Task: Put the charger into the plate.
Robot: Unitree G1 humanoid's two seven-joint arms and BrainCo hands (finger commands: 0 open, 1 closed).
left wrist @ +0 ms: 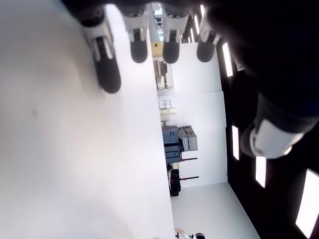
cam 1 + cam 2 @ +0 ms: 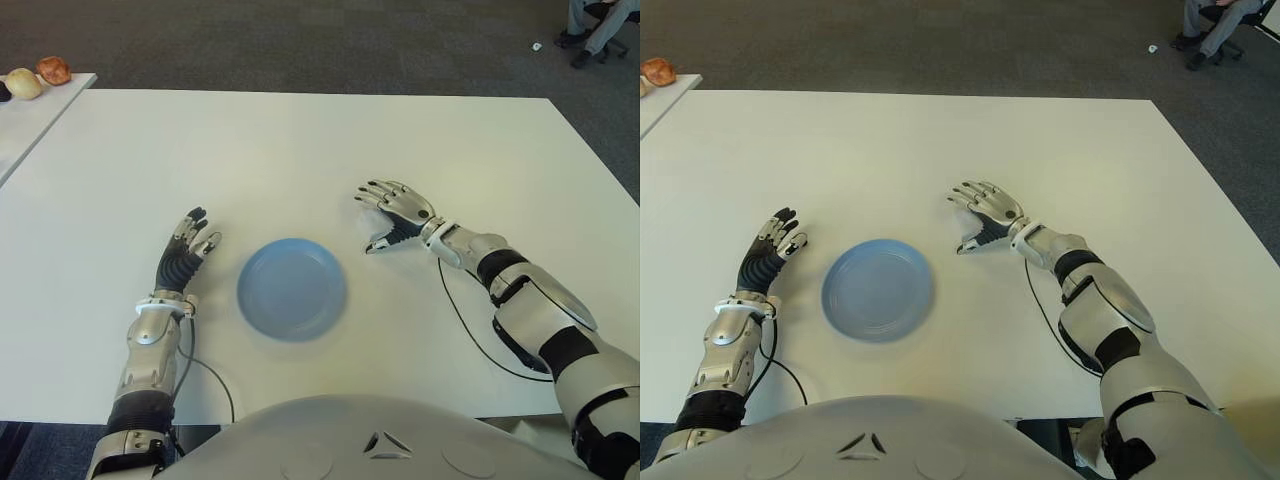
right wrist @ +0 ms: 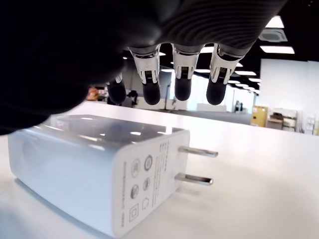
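Note:
A white charger (image 3: 94, 169) with two metal prongs lies flat on the white table (image 2: 300, 150). It shows clearly only in the right wrist view, under my right hand's palm. My right hand (image 2: 392, 216) hovers over it to the right of the blue plate (image 2: 292, 288), its fingers (image 3: 182, 74) spread and extended, gripping nothing. In the eye views the hand partly hides the charger. The plate holds nothing. My left hand (image 2: 188, 245) shows open beside the plate, on its left.
A thin black cable (image 2: 470, 330) runs along the table by my right forearm. A side table (image 2: 40, 105) at the far left carries two rounded food items (image 2: 40, 76). A person's legs (image 2: 598, 25) show on the carpet at the far right.

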